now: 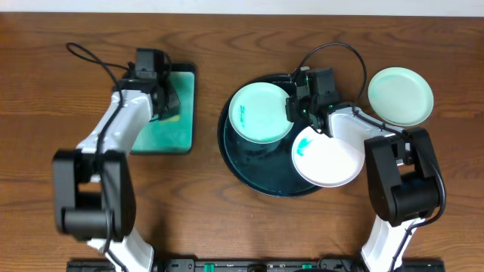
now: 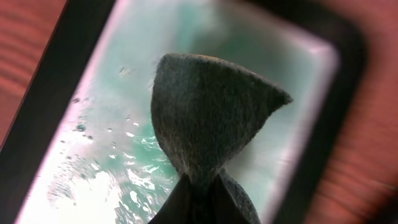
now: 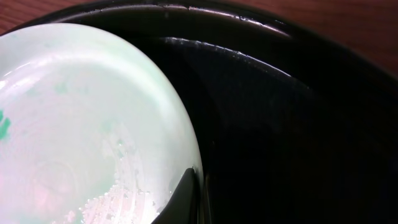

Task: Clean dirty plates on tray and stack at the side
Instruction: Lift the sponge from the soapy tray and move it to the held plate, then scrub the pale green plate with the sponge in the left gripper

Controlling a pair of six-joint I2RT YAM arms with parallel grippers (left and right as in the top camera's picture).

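On the side, one plate looks done; rear plate and front plate wait on the tray, right gripper pinching rear plate, left gripper clamping sponge.

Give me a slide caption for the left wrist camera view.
Left gripper pinching a folded grey sponge over the small rectangular tray of teal liquid.

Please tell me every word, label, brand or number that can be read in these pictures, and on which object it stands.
None: no view shows readable text.
The teal marks on the rear plate and the front plate in the round tray are smears, not letters.
The strip at the table's near edge is too small to read.
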